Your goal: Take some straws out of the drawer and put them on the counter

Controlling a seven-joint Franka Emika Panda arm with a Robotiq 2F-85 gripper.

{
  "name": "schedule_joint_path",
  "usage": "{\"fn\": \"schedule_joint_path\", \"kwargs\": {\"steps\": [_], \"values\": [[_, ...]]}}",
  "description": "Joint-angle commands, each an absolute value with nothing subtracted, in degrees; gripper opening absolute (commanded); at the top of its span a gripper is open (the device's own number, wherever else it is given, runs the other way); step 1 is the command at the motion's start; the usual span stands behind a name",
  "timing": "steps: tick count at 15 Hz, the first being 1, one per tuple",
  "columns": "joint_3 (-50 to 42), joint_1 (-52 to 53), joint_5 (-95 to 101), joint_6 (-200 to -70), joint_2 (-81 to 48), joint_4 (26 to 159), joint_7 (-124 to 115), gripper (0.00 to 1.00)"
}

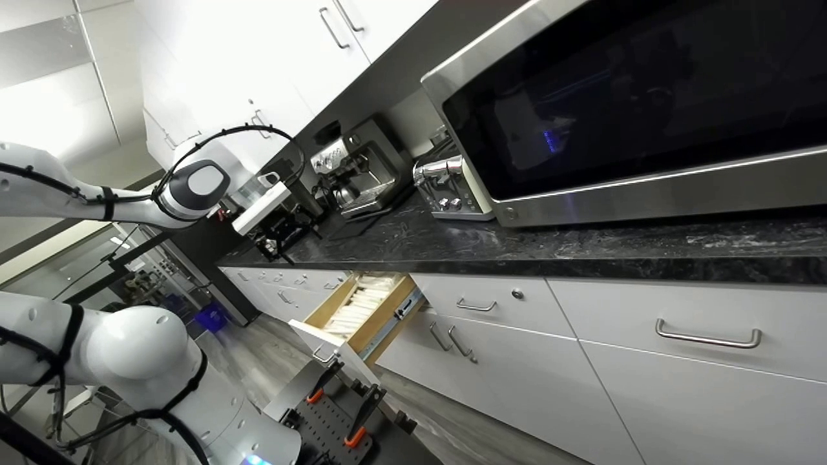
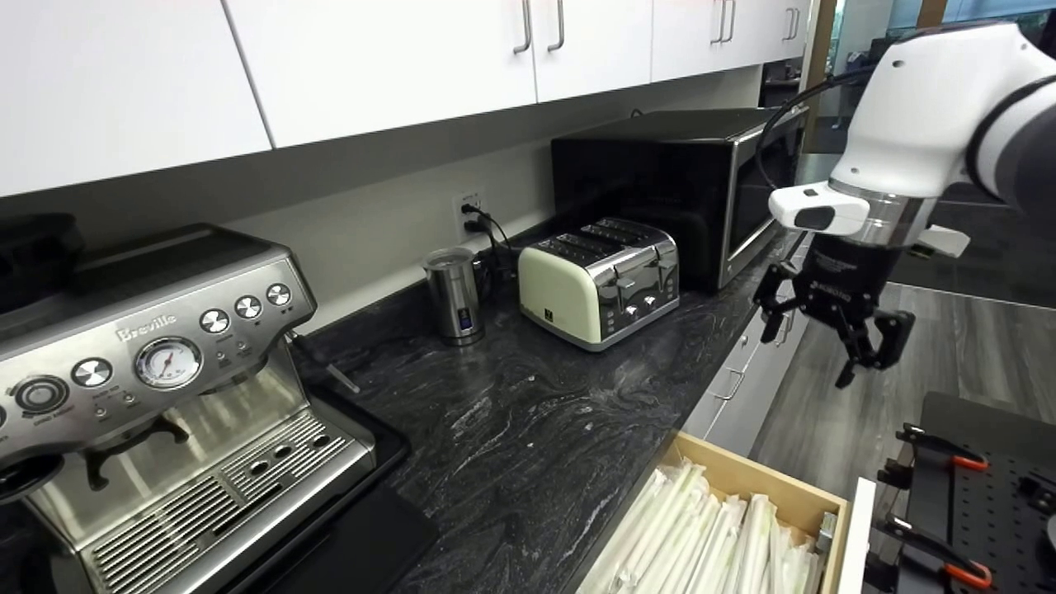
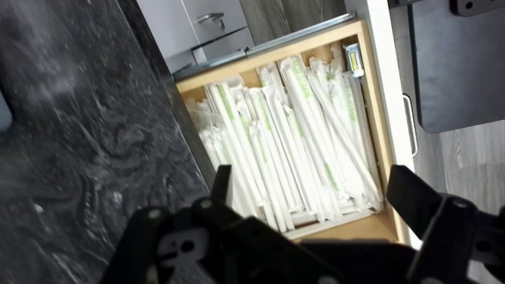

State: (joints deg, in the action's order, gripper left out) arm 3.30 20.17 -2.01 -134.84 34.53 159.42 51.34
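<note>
In an exterior view a brushed-steel espresso machine (image 2: 173, 363) with a round gauge, a cylindrical steel jug (image 2: 454, 297) and a cream-and-chrome toaster (image 2: 598, 289) stand left to right on the swirled, black, stone-look tabletop (image 2: 511, 437). To their right, long, white-wrapped straws (image 2: 701, 536) lie packed in the pulled-out, pale-wood, white-fronted drawer (image 2: 747, 473). In the wrist view the black, angular fingers (image 3: 412, 197) are parted wide, holding nothing, and green print runs along the wrappers, which both exterior views render mostly white.
</note>
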Motion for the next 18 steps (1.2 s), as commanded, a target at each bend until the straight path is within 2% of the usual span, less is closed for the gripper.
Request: {"fn": "schedule_joint_path", "kwargs": {"steps": [1,4,6,7,10,18], "values": [[9.36,27.26,-1.28,-142.55,28.49,159.33,50.56,1.00],[12.48,31.30,0.56,-151.17,21.72,159.06,53.32,1.00],[13.63,30.05,3.33,-154.91,19.53,159.23,51.61,1.00],[13.02,31.69,1.36,-151.52,22.11,159.52,50.95,1.00],[13.34,31.00,2.45,-154.03,19.11,159.33,51.12,1.00],[19.23,21.36,23.12,-156.70,6.14,155.38,38.96,1.00]]}}
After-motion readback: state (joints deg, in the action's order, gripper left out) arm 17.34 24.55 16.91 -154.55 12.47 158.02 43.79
